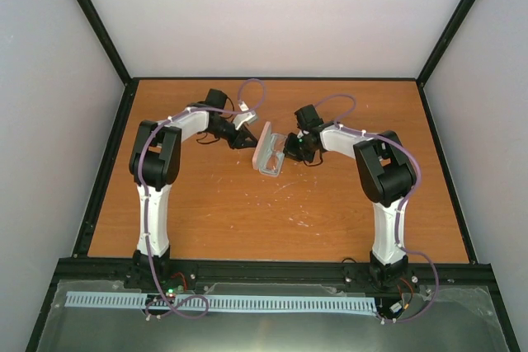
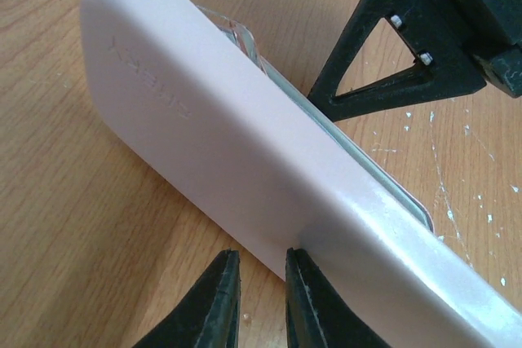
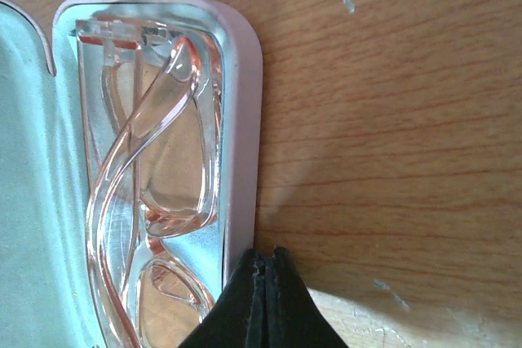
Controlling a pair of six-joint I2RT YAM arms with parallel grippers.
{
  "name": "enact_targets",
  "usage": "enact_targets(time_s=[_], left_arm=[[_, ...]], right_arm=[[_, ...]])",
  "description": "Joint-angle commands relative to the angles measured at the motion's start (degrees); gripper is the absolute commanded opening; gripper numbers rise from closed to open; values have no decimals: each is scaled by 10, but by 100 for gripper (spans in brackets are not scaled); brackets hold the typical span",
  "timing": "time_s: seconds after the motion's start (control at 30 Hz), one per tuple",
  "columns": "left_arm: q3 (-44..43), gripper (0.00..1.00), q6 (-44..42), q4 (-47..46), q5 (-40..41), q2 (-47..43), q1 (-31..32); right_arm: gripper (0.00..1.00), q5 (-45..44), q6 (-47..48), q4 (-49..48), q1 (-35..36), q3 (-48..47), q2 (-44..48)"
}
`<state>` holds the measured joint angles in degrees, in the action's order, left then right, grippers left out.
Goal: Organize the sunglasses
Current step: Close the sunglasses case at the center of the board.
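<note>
Pale pink case (image 1: 262, 147) lies open at the middle of the wooden table (image 1: 231, 220), between my two arms, lid tipped up toward the left arm. Folded inside its tray are the sunglasses (image 3: 155, 160), clear frames with a rosy tint, arms crossed over the lenses, against a pale grey-green lining.

My left gripper (image 1: 247, 139) sits at the lid's outer face, fingers a narrow gap apart and holding nothing. My right gripper (image 1: 290, 152) has its fingers pressed together, tips against the tray's outer rim.

Only the right wrist view shows the glasses and the lining closely. The left wrist view shows instead the lid's smooth back with faint embossed lettering, too soft to read, the right gripper's black fingers beyond it, and white flecks on the wood. From above, the glasses are a small glint in the tray.
</note>
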<state>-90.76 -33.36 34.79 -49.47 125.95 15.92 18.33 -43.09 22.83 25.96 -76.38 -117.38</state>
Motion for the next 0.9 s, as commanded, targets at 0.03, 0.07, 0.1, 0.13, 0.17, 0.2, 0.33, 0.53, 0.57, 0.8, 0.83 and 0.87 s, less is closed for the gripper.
enact_targets(time_s=[0.03,0.07,0.1,0.13,0.17,0.2,0.33,0.53,0.57,0.8,0.83,0.87], left_arm=[[-31,18,6,14,-8,-31,3],[-33,18,7,16,-9,-32,3],[-37,18,8,18,-9,-32,3],[-40,18,9,19,-9,-33,3],[-42,18,10,19,-9,-34,3],[-46,18,11,20,-10,-34,3],[-52,18,18,19,-16,-34,3],[-49,18,28,11,-24,-20,20],[-47,18,31,9,-25,-19,25],[-31,17,46,-10,-32,-12,59],[-29,17,47,-12,-33,-10,61],[-27,17,48,-14,-33,-8,63]], right_arm=[[3,-2,-8,-2,7,1,-26],[3,-1,-7,-3,8,1,-27],[3,-1,-7,-3,7,2,-28],[3,-1,-7,-4,8,3,-28],[3,-1,-7,-4,8,3,-28],[3,-1,-7,-5,8,4,-29],[3,-1,-7,-7,7,4,-31],[3,-1,-5,-10,9,4,-30],[3,-1,-4,-10,9,3,-30],[3,-1,-5,-18,9,5,-25],[3,0,-6,-19,9,5,-24],[3,1,-6,-22,9,6,-24]])
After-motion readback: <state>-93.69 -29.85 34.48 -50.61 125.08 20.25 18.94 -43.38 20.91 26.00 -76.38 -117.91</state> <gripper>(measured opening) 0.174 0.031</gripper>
